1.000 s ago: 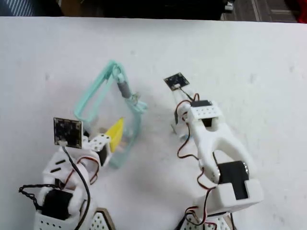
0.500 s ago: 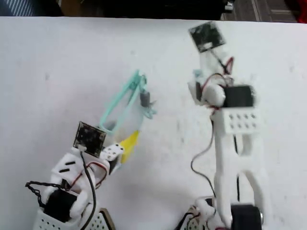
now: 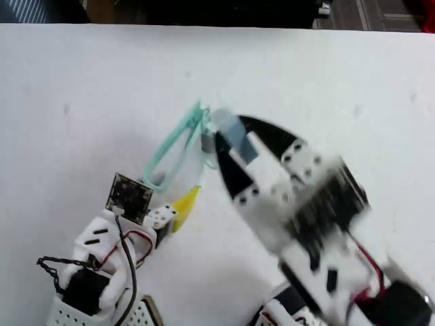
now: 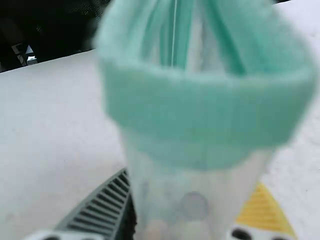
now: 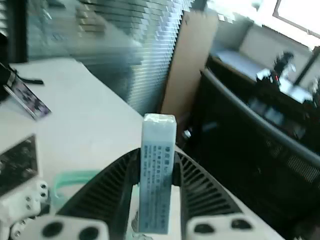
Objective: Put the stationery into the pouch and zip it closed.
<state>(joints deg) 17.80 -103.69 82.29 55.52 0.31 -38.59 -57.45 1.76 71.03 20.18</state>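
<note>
A clear pouch [image 3: 178, 146] with a teal zip rim stands up on edge on the white table. My left gripper [image 3: 175, 208] is shut on its near end, the yellow finger [image 4: 261, 209] and grey ribbed finger [image 4: 102, 216] on either side of the clear wall [image 4: 192, 200]. The teal rim [image 4: 200, 107] gapes open above them. My right gripper [image 3: 231, 130] hangs high over the pouch's far end, shut on a pale blue eraser [image 3: 236, 133]. The eraser [image 5: 157, 170] stands upright between the black fingers [image 5: 107, 192], with the pouch rim [image 5: 75, 179] below.
The white table [image 3: 81, 75] has bare room to the left, behind and to the right of the pouch. Its far edge runs along the back, with dark room furniture [image 5: 260, 150] beyond. The left arm's camera board [image 3: 128, 197] sits close beside the pouch.
The right arm pulled back from its stretch to the far right, rose and swung left over the pouch's far end with the eraser. The left gripper kept its hold on the pouch.
</note>
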